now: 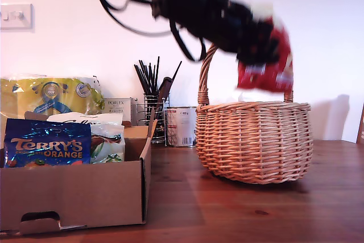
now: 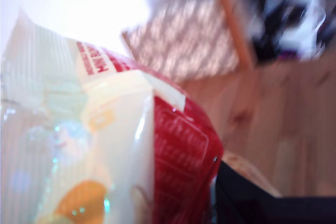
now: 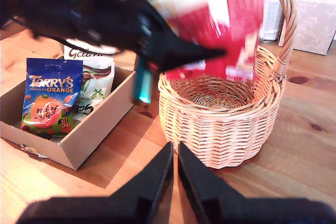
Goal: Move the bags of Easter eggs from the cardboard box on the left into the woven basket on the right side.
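My first gripper [image 1: 257,46] hangs blurred above the woven basket [image 1: 256,140], shut on the red bag of Easter eggs [image 1: 267,66]. The bag [image 3: 231,30] dangles over the basket's open mouth [image 3: 220,124], just in front of the arched handle, and it fills the first wrist view [image 2: 178,150]. The blue "Terry's Orange" bag [image 1: 48,151] and the white "Galaxy" bag [image 1: 105,135] stand in the cardboard box [image 1: 74,194] at the exterior view's left. My second gripper [image 3: 175,153] is low over the table in front of the basket, its fingers together and holding nothing.
Behind the box lie a big yellow wrapped pack [image 1: 51,95] and a small white Porlex box [image 1: 116,108]. A black wire utensil holder [image 1: 152,115] and a tin [image 1: 181,126] stand between box and basket. A patterned tissue box [image 3: 315,19] sits beyond the basket.
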Action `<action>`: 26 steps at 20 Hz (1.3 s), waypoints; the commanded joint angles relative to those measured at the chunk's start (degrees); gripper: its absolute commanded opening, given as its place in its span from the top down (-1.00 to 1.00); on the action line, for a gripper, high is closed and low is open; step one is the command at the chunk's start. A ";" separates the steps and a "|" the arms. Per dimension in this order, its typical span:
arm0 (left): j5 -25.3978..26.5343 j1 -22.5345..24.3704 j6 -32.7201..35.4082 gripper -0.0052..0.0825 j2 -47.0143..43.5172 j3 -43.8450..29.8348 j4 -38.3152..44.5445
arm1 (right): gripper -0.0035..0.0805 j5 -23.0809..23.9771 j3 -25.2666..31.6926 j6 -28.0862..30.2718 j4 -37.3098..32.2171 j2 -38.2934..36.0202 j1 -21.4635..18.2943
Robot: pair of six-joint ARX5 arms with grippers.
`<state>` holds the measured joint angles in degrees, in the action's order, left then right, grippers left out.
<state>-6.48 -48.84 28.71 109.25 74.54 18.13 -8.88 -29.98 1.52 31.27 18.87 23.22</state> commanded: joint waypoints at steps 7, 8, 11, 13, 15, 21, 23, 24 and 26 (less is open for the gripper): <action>-0.55 0.59 0.26 0.51 3.02 0.70 0.09 | 0.95 -0.20 0.98 -0.07 -0.55 -0.22 -0.35; -0.76 0.57 0.13 0.51 3.04 0.70 -0.07 | 0.95 -0.17 0.98 -0.09 -0.55 -0.22 -0.35; -0.79 1.62 -3.98 0.51 3.04 0.70 -0.50 | 0.95 -0.20 0.98 -0.09 -0.55 -0.22 -0.35; -2.58 2.91 -11.80 0.51 3.04 0.72 -0.37 | 0.95 -0.20 0.98 -0.09 -0.55 -0.22 -0.35; -6.12 4.37 -19.45 0.51 3.04 0.76 -0.66 | 0.95 -0.20 0.98 -0.09 -0.57 -0.22 -0.35; -7.80 5.57 -28.76 0.51 3.04 2.05 -1.84 | 0.95 -0.20 0.98 -0.09 -0.61 -0.22 -0.35; -6.91 5.18 -28.76 0.51 3.04 2.43 -1.84 | 0.95 -0.20 0.98 -0.07 -0.61 -0.22 -0.35; -6.27 5.16 -28.74 0.51 3.04 2.43 -1.95 | 0.95 -0.20 0.98 -0.09 -0.63 -0.22 -0.35; -5.03 5.22 -28.74 0.50 3.04 2.43 -2.40 | 0.95 -0.22 0.98 -0.09 -0.63 -0.22 -0.35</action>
<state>-11.90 -43.72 0.30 110.52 76.03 15.20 -8.88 -29.98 1.52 31.22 18.87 23.22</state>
